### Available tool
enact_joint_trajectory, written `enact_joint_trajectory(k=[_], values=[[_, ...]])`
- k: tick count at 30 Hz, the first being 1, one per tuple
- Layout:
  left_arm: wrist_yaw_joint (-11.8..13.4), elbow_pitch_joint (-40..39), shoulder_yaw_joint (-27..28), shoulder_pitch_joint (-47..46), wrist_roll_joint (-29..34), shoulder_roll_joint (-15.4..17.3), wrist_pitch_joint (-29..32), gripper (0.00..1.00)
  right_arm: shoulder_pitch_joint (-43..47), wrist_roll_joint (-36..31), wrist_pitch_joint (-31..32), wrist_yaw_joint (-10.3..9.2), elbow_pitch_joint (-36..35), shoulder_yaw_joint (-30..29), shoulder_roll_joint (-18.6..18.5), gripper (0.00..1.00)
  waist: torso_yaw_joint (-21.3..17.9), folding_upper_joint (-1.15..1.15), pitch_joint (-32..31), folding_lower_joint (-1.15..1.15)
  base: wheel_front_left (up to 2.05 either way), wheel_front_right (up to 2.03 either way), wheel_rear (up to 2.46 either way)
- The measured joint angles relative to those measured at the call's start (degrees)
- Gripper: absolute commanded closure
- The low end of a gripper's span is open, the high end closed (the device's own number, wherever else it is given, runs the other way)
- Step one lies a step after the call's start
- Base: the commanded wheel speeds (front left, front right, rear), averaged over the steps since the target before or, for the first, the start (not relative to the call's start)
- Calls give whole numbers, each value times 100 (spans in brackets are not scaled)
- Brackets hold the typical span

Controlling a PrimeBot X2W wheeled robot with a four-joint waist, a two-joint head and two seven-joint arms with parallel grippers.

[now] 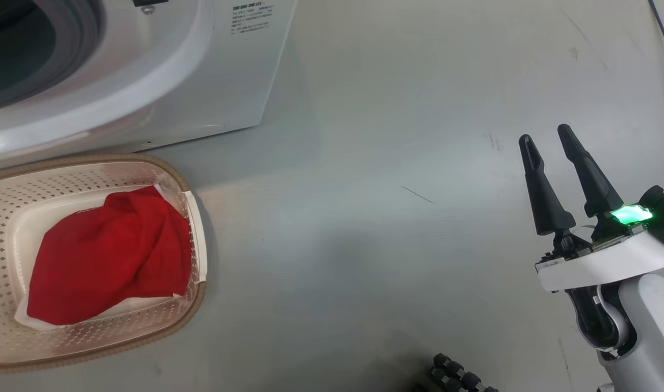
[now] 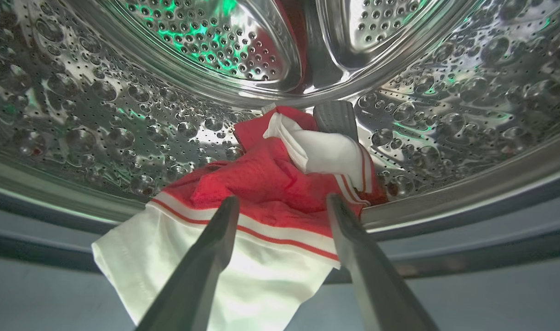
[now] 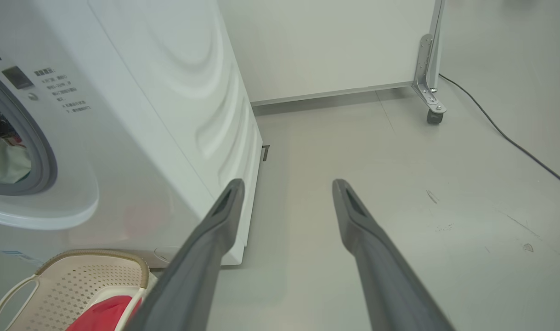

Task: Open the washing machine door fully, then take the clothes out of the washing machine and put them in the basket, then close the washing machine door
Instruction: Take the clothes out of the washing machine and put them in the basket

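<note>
grey floor (image 1: 364, 218) | washer (image 1: 201, 81) open, 1 red garment (image 1: 108, 256) in basket (image 1: 5, 337) | I see more clothes (image 2: 270, 184) in drum (image 2: 77, 115) | left gripper (image 2: 282, 202), right gripper (image 1: 545, 134) both spread, empty

The right gripper (image 1: 545, 134) has two long, tapered black fingers (image 1: 544, 201) with slotted tips — a green light (image 1: 630, 214) glows at their base, above a white collar (image 1: 598, 269) and a pale grey forearm (image 1: 647, 326). The left gripper (image 2: 282, 200) looks alike — dark, smooth.
</note>
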Motion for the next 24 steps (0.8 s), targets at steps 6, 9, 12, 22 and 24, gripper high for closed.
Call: enact_joint_trajectory(k=[6,9,12,22,24], values=[[0,185,57,-210,275,289,584,0,-176,27,0,0,65,102,76,0,-205,0,190,0,0,0,0],[0,304,-4,-250,380,385,779,0,-192,37,0,0,101,101,80,0,-283,0,251,0,0,0,0],[0,386,-109,-260,570,444,973,0,-193,55,0,0,132,102,77,0,-329,0,281,0,0,0,0],[0,493,-271,-480,840,594,1399,0,-287,58,0,0,155,131,29,0,-370,0,311,0,0,0,0],[0,560,-269,-505,876,609,1492,0,-300,58,0,0,154,132,18,0,-371,0,324,0,0,0,0]])
